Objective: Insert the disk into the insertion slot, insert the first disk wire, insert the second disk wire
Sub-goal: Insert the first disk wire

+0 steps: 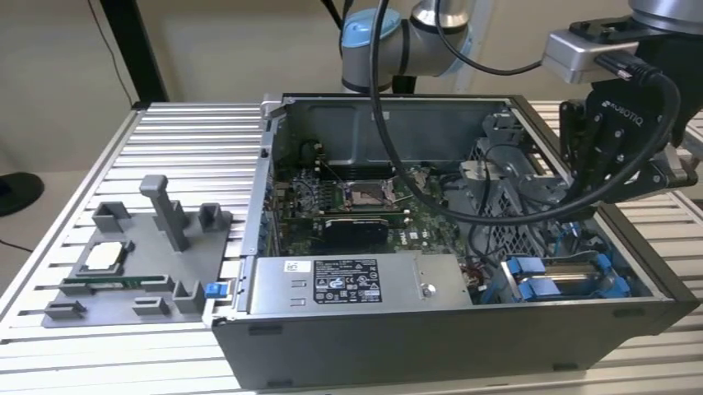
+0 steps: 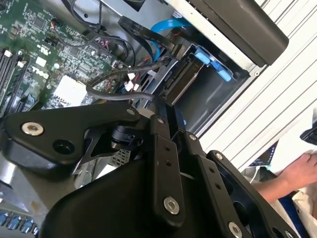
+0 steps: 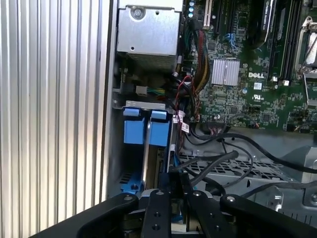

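The disk (image 1: 565, 278), in its bright blue frame, sits inside the insertion slot (image 1: 648, 284) at the case's corner nearest the exterior view's right. In the first wrist view its blue tabs (image 3: 146, 130) stand up from the grey bay (image 3: 113, 148). My gripper (image 1: 598, 206) reaches down into the case just above the disk. Both wrist views show the black fingers (image 2: 163, 129) drawn together on a black wire plug (image 2: 174, 87) at the disk's end (image 2: 190, 74). A blue wire (image 2: 166, 27) with a black plug (image 2: 182, 49) lies right beside it.
The silver power-supply box (image 1: 351, 284) fills the case's front, with the motherboard (image 1: 351, 197) behind it. A perforated cage (image 3: 237, 166) and loose black cables (image 3: 233, 148) crowd my fingers. A grey fixture (image 1: 143, 263) stands on the ribbed table. A person's hand (image 2: 297, 173) rests outside the case.
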`<state>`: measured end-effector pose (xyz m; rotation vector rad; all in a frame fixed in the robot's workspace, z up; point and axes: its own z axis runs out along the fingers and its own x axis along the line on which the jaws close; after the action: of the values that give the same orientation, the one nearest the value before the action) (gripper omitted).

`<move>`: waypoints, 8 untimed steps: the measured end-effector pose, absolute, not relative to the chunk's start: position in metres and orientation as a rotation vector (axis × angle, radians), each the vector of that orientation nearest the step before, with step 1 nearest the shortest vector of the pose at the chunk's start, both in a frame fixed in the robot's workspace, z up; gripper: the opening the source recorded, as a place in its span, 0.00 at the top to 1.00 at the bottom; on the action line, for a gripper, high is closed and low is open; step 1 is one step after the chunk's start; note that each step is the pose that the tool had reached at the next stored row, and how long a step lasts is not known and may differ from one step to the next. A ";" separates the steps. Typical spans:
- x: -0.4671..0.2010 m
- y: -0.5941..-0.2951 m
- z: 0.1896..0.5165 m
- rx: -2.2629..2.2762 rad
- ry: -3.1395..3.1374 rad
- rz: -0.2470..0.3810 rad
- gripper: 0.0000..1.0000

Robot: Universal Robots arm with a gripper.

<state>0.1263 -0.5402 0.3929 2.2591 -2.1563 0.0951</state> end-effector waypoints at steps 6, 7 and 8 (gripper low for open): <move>0.126 -0.546 0.393 2.236 -2.172 0.087 1.00; 0.127 -0.547 0.393 2.234 -2.173 0.085 1.00; 0.127 -0.548 0.392 2.232 -2.173 0.083 1.00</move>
<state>0.1268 -0.5476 0.3925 2.2323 -2.1733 0.0831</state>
